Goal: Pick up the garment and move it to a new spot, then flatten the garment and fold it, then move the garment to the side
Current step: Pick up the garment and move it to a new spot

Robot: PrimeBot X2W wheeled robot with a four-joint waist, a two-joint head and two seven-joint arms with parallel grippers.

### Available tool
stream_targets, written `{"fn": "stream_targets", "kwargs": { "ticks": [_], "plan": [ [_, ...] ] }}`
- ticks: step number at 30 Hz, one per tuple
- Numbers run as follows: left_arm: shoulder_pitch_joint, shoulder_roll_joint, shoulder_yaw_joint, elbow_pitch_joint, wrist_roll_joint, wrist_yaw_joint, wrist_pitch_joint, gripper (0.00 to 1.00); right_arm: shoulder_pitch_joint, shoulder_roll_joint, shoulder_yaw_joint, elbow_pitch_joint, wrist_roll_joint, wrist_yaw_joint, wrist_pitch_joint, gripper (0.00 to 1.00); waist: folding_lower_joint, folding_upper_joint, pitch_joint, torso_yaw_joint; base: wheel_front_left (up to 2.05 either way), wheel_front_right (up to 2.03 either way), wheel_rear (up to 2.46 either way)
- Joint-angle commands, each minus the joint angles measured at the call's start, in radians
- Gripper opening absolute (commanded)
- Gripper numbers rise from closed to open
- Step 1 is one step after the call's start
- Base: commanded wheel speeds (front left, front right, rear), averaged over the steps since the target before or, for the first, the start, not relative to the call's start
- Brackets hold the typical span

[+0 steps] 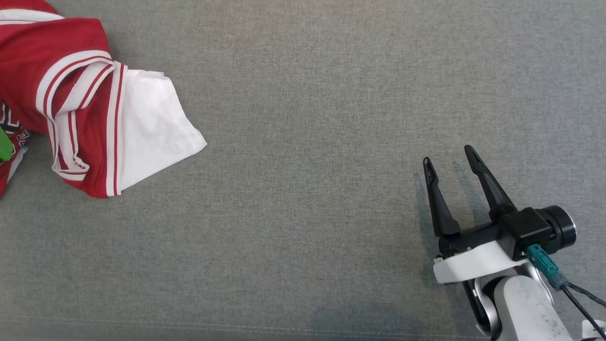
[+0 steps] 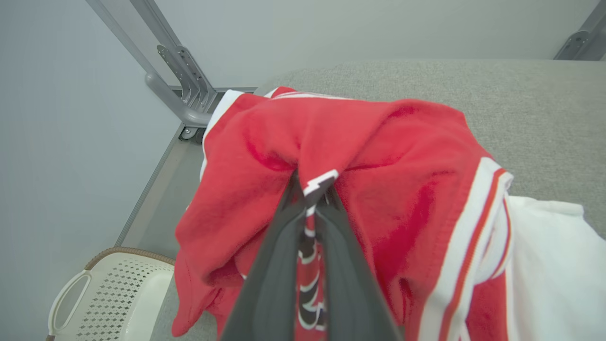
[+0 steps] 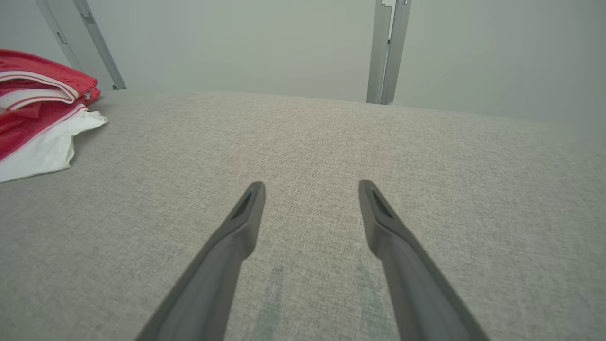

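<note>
Red jersey cloth with white striped trim and a plain white panel makes up the garment [image 1: 71, 109], which lies bunched at the far left of the grey, fabric-covered desk [image 1: 307, 189], partly running out of the head view. In the left wrist view, the left hand [image 2: 315, 189] has its two dark fingers pressed narrowly together on a raised fold of the red fabric, with a strip of the patterned trim caught between them. The cloth sits close to the desk's edge, and a white perforated basket [image 2: 109, 293] stands lower down beyond that edge. The right hand [image 1: 448, 155] holds nothing. Its fingers are spread wide, low over bare desk, well apart from the garment.

The step in hand appears to be the first one: the pick-up, with the grip made and the lift already under way. The next move probably calls for raising the pinched fold high enough that the trailing white panel clears the surface, then carrying it toward the open middle of the desk. Since one pinch holds only a small fold, the rest may drag or slip. The right hand seems free to help spread the cloth afterwards.
</note>
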Motion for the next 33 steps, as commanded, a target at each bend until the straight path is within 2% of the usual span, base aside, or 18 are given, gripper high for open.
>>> {"fn": "stream_targets", "kwargs": {
  "ticks": [1,10,21,26,33],
  "plan": [
    [-0.02,0.014,-0.01,-0.011,0.006,0.002,-0.008,0.0,-0.001,-0.003,0.002,0.005,0.009,0.0,-0.003,1.0,0.0,0.0071,-0.047,-0.015,0.0,0.0,0.0],
    [-0.103,0.05,-0.124,-0.146,0.052,0.002,0.002,0.0,0.027,-0.003,0.006,0.032,0.064,0.0,-0.003,1.0,0.0,0.0071,-0.172,-0.069,0.0,0.0,0.0],
    [-0.176,-0.014,-0.224,-0.335,0.076,0.003,0.034,0.0,0.062,-0.003,-0.003,0.049,0.107,0.0,-0.003,1.0,0.0,0.0071,-0.271,-0.155,0.0,0.0,0.0],
    [-0.143,-0.093,-0.253,-0.422,0.057,0.017,0.046,0.0,0.083,-0.003,-0.015,0.052,0.113,0.0,-0.003,1.0,0.0,0.0071,-0.297,-0.201,0.0,0.0,0.0],
    [-0.049,-0.222,-0.294,-0.482,0.024,0.066,0.025,0.0,0.086,-0.003,-0.022,0.046,0.12,0.0,-0.003,1.0,0.0,0.0071,-0.28,-0.25,0.0,0.0,0.0]
  ]
}}
